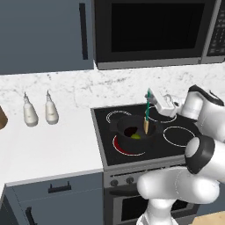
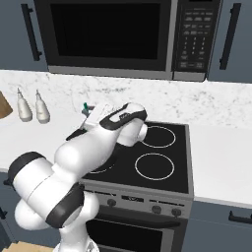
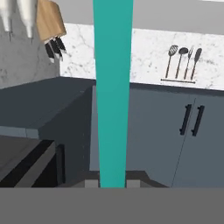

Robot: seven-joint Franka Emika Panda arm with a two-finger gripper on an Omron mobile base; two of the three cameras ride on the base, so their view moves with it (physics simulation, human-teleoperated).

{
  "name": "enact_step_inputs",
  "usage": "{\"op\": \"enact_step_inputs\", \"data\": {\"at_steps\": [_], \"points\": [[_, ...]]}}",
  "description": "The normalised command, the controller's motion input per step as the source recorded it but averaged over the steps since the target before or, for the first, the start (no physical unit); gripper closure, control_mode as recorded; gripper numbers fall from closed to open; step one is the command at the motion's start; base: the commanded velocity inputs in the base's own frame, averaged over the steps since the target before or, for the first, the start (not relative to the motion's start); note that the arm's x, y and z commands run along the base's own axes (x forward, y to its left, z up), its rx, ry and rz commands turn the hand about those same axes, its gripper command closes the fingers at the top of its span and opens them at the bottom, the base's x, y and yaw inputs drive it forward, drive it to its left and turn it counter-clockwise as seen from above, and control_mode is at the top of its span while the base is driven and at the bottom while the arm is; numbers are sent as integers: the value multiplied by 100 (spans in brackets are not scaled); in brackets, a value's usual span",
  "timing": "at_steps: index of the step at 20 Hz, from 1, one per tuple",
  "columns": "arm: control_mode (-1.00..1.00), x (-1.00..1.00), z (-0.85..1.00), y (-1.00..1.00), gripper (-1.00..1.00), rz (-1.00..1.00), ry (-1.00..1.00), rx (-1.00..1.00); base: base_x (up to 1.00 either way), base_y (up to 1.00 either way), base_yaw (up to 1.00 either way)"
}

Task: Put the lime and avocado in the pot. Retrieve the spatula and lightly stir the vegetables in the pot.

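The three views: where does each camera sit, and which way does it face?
Left base view: behind-left of the arm, looking down at the stove; the spatula dips into the pot.
Right base view: behind-right; the arm covers the pot.
Hand view: along the jaws, shut on the teal handle.
Shared: stove, microwave, two bottles.

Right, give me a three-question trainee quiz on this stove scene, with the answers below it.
1. True or false: the gripper is shut on the teal handle of the spatula.
2. Where is the spatula's tan blade? A) flat on the counter B) down inside the pot C) in the microwave
3. Fill in: the yellow-green lime lies inside the ____.

Key
1. True; the hand view has the handle running straight up between the fingertips.
2. B; the spatula stands nearly upright with its blade at the pot's right side.
3. pot, which sits on the front left burner.
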Motion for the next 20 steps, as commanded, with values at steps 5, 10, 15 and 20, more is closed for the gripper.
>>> {"op": "enact_step_inputs", "data": {"at_steps": [5, 10, 15, 20], "points": [[-100, 6, -30, -8, 100, 1, 0, 0, 0, 0, 0], [-100, 7, -12, 0, 100, 1, 0, 1, 0, 0, 0], [-100, 11, -16, 3, 100, 2, 5, 1, 0, 0, 0], [-100, 2, -28, 6, 100, 6, 4, 1, 0, 0, 0]]}}
